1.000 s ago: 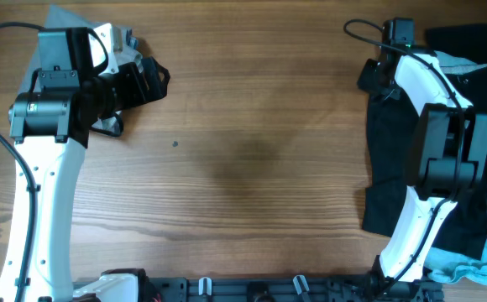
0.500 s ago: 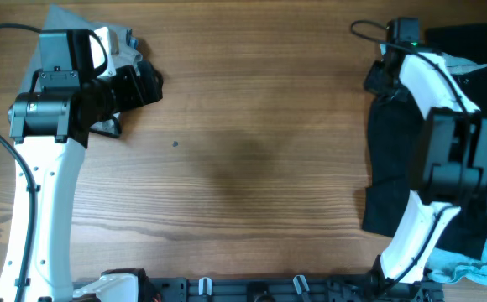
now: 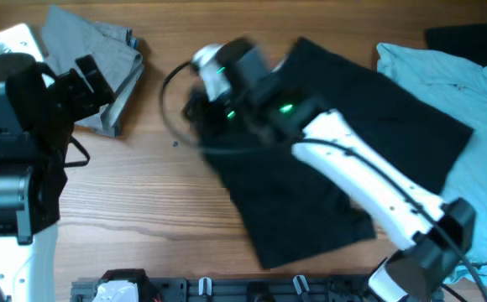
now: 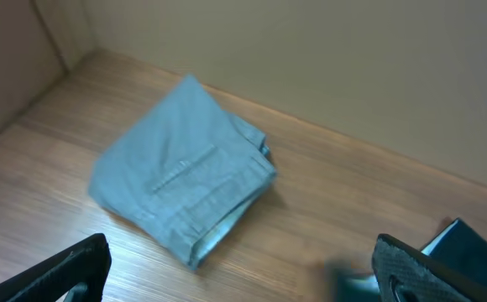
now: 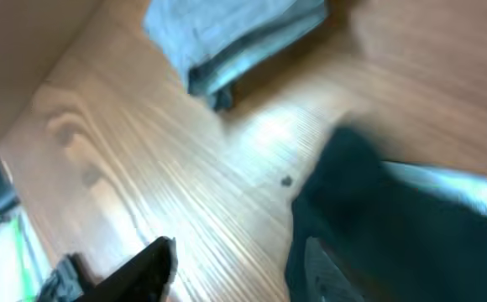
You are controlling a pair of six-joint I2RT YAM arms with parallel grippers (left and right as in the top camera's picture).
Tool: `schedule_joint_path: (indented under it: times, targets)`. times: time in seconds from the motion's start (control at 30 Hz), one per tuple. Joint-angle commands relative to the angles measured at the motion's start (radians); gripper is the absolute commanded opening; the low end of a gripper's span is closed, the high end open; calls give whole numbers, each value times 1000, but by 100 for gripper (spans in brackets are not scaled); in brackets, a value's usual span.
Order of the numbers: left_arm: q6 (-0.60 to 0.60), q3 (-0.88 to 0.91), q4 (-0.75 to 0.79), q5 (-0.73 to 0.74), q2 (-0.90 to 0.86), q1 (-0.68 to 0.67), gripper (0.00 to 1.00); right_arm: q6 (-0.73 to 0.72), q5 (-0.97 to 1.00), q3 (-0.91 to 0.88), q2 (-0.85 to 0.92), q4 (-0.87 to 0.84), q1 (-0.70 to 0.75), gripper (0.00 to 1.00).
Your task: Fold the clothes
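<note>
The black shorts (image 3: 386, 109) lie spread across the middle of the table, running from the centre toward the right. My right gripper (image 3: 197, 105) reaches over them to their left edge. In the right wrist view its fingers (image 5: 235, 260) stand apart over bare wood, with black fabric (image 5: 411, 243) against the right finger. The grey shorts (image 3: 92, 42) lie folded at the far left and also show in the left wrist view (image 4: 185, 180) and the right wrist view (image 5: 235, 33). My left gripper (image 3: 88, 80) is open and empty just in front of them (image 4: 243, 268). A light blue T-shirt (image 3: 453, 75) lies at the right.
A dark item (image 3: 462, 35) lies at the far right corner. A small dark spot (image 3: 175, 143) marks the wood left of the black shorts. The table's front rail (image 3: 227, 289) runs along the near edge.
My right arm has swung from the far right to the middle-left, blurred with motion, and the black shorts now lie across the centre. My left arm has pulled back, uncovering the grey shorts.
</note>
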State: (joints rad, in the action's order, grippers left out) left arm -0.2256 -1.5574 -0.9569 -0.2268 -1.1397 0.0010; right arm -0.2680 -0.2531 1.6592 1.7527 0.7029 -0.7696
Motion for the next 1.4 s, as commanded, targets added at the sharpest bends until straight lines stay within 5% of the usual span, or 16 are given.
schedule_joint_path:
  times: [0.0, 0.1, 0.13, 0.2, 0.3, 0.37, 0.5, 0.63, 0.77, 0.83, 0.9, 0.97, 1.07, 1.23, 1.37]
  targets:
    - [3, -14, 21, -79, 48, -3, 100, -23, 203, 13, -3, 12, -56, 81]
    - [4, -14, 37, 116, 13, -3, 95, -132, 292, 13, -127, 53, 92, 82]
    - [14, -14, 44, 233, -18, -3, 83, -171, 291, 13, -171, 70, 164, 82]
    - [23, -14, 59, 480, -134, -18, 73, -230, 286, 13, -257, 110, 334, 82]
    - [109, -14, 78, 656, -364, -115, 72, -233, 263, 13, -320, 160, 534, 82]
    - [167, -14, 97, 657, -510, -188, 75, -258, 254, 13, -324, 199, 629, 82]
    - [174, -14, 267, 657, -787, -318, 57, -278, 211, 13, -321, 272, 720, 83]
    - [223, -14, 520, 642, -987, -413, 60, -240, 212, 10, -317, 336, 730, 84]
    - [223, -14, 560, 594, -1069, -447, 33, -228, 216, 8, -310, 379, 730, 85]
    - [222, -14, 578, 546, -1122, -462, 4, -229, 216, 8, -305, 389, 730, 85]
    - [190, -14, 572, 443, -1161, -458, 4, -230, 216, 8, -299, 389, 730, 85]
    - [63, -14, 552, 190, -1186, -431, 4, -229, 216, 8, -291, 394, 730, 85]
    - [8, -14, 526, -36, -1199, -290, 4, -229, 216, 6, -268, 428, 730, 85]
    - [-22, -14, 503, 115, -1172, -80, 4, -229, 210, -51, -209, 443, 729, 85]
    - [-21, -14, 496, 241, -1096, -61, 7, -190, 133, -134, -93, 396, 727, 75]
